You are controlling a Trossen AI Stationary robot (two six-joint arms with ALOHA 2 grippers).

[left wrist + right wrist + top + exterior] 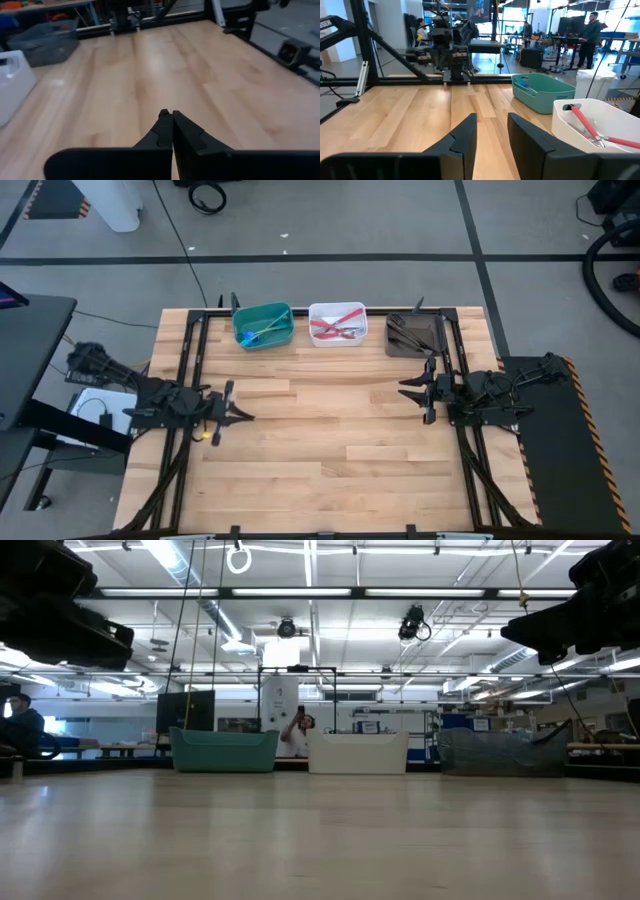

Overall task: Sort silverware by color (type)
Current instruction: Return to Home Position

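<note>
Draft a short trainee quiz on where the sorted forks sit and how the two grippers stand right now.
1. True or false: the slim red-handled forks lie in the white square bin.
2. Which is open? A) the left gripper B) the right gripper C) both
3. Short answer: what lies in the teal square bin?
Key: 1 true; 2 B, the left one's fingers are shut together; 3 slim iridescent blue-teal forks.

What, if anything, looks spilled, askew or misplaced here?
Nothing stands out. Blue forks lie in the teal bin, red forks in the white bin, dark forks in the brown bin. At the table's sides, the left gripper, shut, and right gripper, open, hold nothing.
</note>
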